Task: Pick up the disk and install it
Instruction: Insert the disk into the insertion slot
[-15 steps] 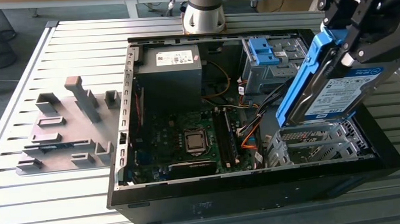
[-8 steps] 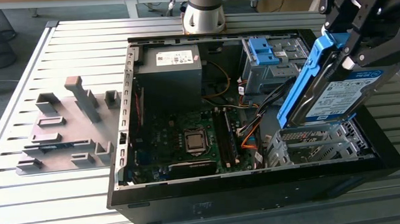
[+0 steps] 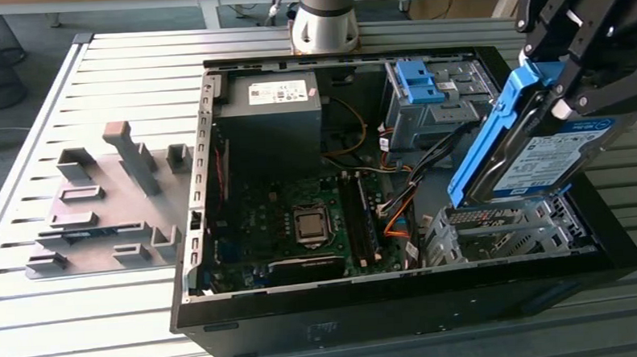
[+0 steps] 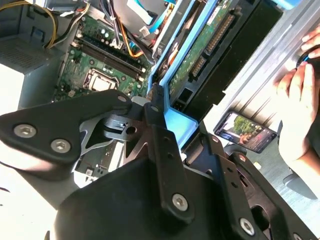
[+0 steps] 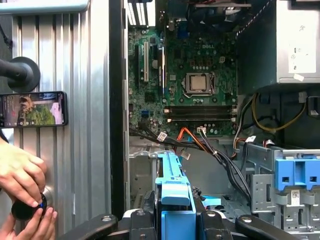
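Observation:
The disk (image 3: 543, 156), a silver drive with a white-and-blue label in a bright blue carrier frame (image 3: 487, 143), hangs tilted on edge above the empty metal drive cage (image 3: 504, 227) at the exterior view's right. My black gripper (image 3: 560, 95) is shut on its upper end. In the second wrist view the disk's green circuit-board underside (image 4: 200, 45) and blue frame (image 4: 181, 122) run away from the gripper (image 4: 152, 117). The first wrist view has the blue frame (image 5: 175, 197) standing between the fingers (image 5: 202, 220), over the open computer case.
The open black case (image 3: 410, 303) holds a motherboard (image 3: 298, 220), loose cables (image 3: 405, 175), a grey power-supply box (image 3: 272, 100) and a blue bracket (image 3: 417, 81) atop a grey bay. A grey fixture plate (image 3: 104, 204) lies at the exterior view's left. A person's hand (image 5: 20, 175) and a phone (image 5: 32, 109) rest beside the case.

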Robot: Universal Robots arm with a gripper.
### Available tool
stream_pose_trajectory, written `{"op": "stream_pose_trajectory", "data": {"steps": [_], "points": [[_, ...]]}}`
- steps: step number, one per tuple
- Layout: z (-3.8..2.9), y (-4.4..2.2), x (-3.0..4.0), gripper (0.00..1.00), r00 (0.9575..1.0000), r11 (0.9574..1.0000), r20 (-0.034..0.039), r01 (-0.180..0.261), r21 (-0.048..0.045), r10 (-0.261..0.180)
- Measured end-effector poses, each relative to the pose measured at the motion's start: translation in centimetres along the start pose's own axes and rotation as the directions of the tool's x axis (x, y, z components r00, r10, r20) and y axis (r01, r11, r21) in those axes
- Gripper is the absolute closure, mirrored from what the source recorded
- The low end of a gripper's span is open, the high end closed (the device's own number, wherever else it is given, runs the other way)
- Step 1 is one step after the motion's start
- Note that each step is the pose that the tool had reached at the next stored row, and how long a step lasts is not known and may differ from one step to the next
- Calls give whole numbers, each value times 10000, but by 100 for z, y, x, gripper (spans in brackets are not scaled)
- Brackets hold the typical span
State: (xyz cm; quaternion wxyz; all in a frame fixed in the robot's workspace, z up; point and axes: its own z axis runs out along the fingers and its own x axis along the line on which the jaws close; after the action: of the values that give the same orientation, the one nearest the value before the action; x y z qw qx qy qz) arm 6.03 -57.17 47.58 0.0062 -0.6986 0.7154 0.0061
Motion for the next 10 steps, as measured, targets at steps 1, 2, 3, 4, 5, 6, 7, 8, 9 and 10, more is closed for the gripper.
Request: {"op": "stream_pose_trajectory", "data": {"steps": [1, 2, 3, 4, 5, 6, 7, 8, 9, 10], "points": [[16, -7, 0, 63, 10000, 10000, 0, -16, 0, 16], [29, -14, 0, 63, 10000, 10000, 0, -36, 1, 36], [40, -17, 0, 63, 10000, 10000, 1, -45, 1, 45], [49, -17, 1, 63, 10000, 10000, 2, -46, 0, 46], [56, -17, 5, 63, 10000, 10000, 3, -46, 1, 46], [61, -18, 9, 63, 10000, 10000, 2, -45, 1, 45], [66, -19, 11, 63, 10000, 10000, 1, -45, 1, 45], [70, -20, 11, 63, 10000, 10000, 0, -45, 1, 45], [75, -20, 13, 63, 10000, 10000, 0, -45, 1, 45], [81, -21, 14, 63, 10000, 10000, 1, -45, 1, 45]]}}
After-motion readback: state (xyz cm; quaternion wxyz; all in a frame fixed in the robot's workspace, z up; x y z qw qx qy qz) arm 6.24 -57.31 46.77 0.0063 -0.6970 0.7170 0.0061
